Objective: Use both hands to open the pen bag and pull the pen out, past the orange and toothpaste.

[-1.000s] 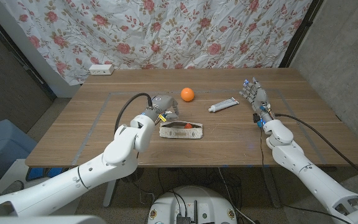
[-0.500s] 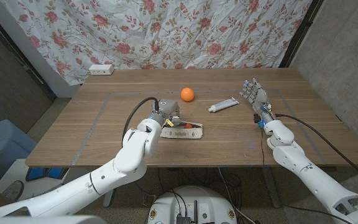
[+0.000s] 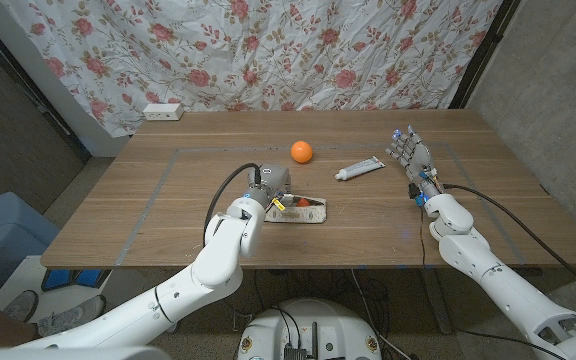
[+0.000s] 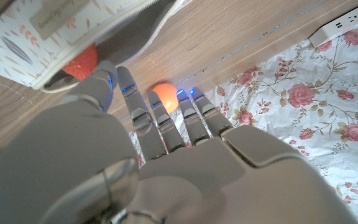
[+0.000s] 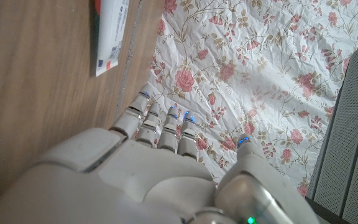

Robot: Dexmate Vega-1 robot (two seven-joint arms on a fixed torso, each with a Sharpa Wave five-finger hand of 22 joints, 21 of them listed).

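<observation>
on the wooden surface (image 3: 148, 215), near its middle, a white patterned pen bag (image 3: 303, 211) is laid lengthwise, its zip partly parted; something red is seen inside through the opening (image 4: 82, 59), and whether a pen is among the contents cannot be told. the left hand (image 3: 271, 186) is placed at the bag's left end, fingers (image 4: 143, 106) stretched out straight and apart past the bag's far side, with only the thumb at its open mouth; in the left wrist view the thumb tip is seen just beside the red item. nothing is seen clasped in it, though whether the fingertips touch the bag cannot be told. an orange (image 3: 301, 151) is set beyond the bag, toward the far side of the surface, apart from the bag; it is also seen past the fingertips in the left wrist view (image 4: 165, 96). a white toothpaste tube (image 3: 360, 170) is laid at a slant to the right of the orange, between orange and right hand, touching neither. the right hand (image 3: 409, 156) is held well to the right of the bag, fingers extended and spread, holding nothing; in the right wrist view the tube's end (image 5: 109, 34) is seen beyond its fingers (image 5: 146, 127). a white power strip (image 3: 162, 112) is lodged at the far left corner of the surface. a floral curtain (image 3: 268, 50) is hung behind.
</observation>
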